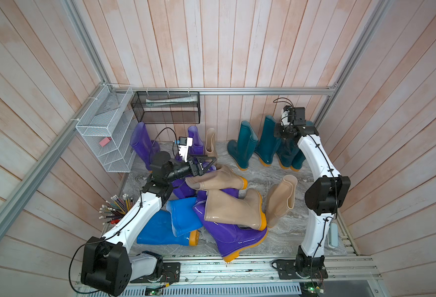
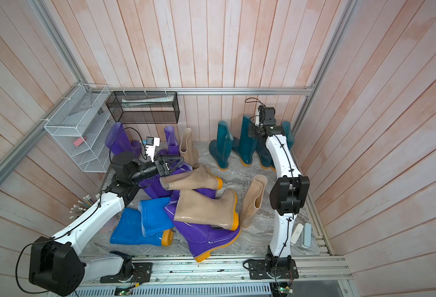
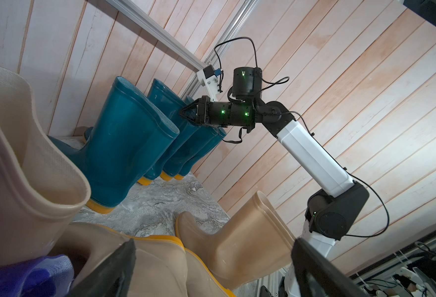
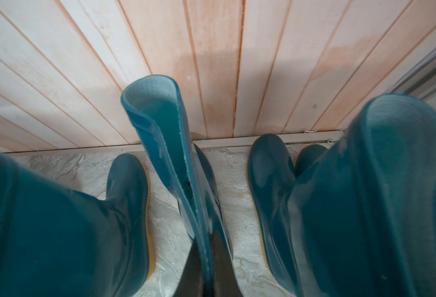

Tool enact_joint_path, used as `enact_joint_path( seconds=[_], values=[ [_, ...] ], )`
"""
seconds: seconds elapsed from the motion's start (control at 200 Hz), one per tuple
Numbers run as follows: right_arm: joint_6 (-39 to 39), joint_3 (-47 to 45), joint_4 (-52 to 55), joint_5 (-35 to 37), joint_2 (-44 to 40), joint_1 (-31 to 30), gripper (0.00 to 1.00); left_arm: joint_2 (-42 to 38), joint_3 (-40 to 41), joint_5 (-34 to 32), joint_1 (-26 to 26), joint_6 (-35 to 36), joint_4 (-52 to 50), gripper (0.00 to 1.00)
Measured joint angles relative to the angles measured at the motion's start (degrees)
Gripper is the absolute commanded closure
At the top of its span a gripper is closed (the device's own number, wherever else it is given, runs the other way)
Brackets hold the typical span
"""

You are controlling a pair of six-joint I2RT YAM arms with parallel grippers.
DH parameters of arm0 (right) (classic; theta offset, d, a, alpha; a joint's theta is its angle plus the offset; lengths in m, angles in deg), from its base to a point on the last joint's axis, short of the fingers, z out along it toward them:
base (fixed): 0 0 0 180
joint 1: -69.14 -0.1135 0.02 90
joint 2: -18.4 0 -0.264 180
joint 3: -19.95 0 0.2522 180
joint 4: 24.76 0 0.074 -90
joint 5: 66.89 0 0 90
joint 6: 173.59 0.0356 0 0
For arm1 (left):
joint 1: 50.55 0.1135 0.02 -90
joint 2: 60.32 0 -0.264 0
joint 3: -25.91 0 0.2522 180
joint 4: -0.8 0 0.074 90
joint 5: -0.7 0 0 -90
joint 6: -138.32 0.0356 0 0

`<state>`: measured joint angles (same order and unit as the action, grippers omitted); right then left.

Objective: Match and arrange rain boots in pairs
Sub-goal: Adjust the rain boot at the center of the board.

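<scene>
The right pincer [image 4: 206, 259] is pressed together on the flattened shaft wall of a dark teal boot [image 4: 160, 123], likely steadying it upright among the other teal boots [image 1: 245, 146] by the back wall [image 4: 211, 64]. The left pincer [image 1: 206, 164] hangs spread over a toppled beige boot [image 1: 217, 180] in the unsorted heap [image 1: 227, 231] on the surface [image 1: 289, 231].

So back right, a row of upright rain boots [image 1: 247, 144] lines the wall [image 1: 237, 51]. Back left, more standing boots [image 1: 141, 144] sit below the mesh basket [image 1: 165, 117], wire shelf [image 1: 93, 123] to their left. In the middle there's a pile of boots [image 1: 224, 205] lying across each other, with one lone boot [image 1: 281, 200] just right of it. Pencils [image 1: 116, 208] front left.
</scene>
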<state>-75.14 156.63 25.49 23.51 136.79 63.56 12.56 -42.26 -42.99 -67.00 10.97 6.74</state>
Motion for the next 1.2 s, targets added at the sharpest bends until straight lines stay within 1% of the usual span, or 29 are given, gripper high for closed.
enact_joint_path(
  seconds=[0.14,0.26,0.42,0.845,0.895,0.94,1.005,1.045,1.13,1.2],
  values=[
    [1.4,-1.0,-0.6,2.8,-0.2,1.0,1.0,0.0,0.0,0.0,0.0,-0.2,0.5,0.03],
    [2.6,-5.1,-2.2,4.8,-2.2,1.3,1.0,0.0,0.0,0.0,0.0,-0.2,0.7,0.03],
    [4.5,-9.5,-3.3,5.3,-5.5,1.2,1.0,0.0,0.0,0.2,0.0,-0.3,0.7,0.03],
    [4.2,-12.1,-3.7,6.8,-7.3,1.1,1.0,0.0,0.0,0.2,0.0,-0.4,0.9,0.03],
    [4.0,-12.6,-3.9,6.6,-7.4,1.0,0.93,0.0,0.0,0.2,0.0,-0.4,0.9,0.03],
    [3.8,-13.0,-4.2,6.5,-7.4,0.8,0.91,0.0,0.0,0.2,0.0,-0.4,0.9,0.03],
    [3.6,-13.3,-4.7,6.5,-7.4,0.7,0.85,0.0,0.0,0.2,0.0,-0.4,0.9,0.03],
    [3.6,-13.4,-5.0,6.6,-7.6,0.6,0.78,0.0,0.0,0.2,0.0,-0.4,0.9,0.03],
    [2.4,-13.4,-5.1,6.6,-8.1,0.4,0.57,0.0,0.0,0.2,0.0,-0.4,0.9,0.03],
    [2.0,-13.4,-5.1,7.1,-8.9,0.4,0.5,0.0,0.0,0.2,0.0,-0.4,0.9,0.03]
  ],
)
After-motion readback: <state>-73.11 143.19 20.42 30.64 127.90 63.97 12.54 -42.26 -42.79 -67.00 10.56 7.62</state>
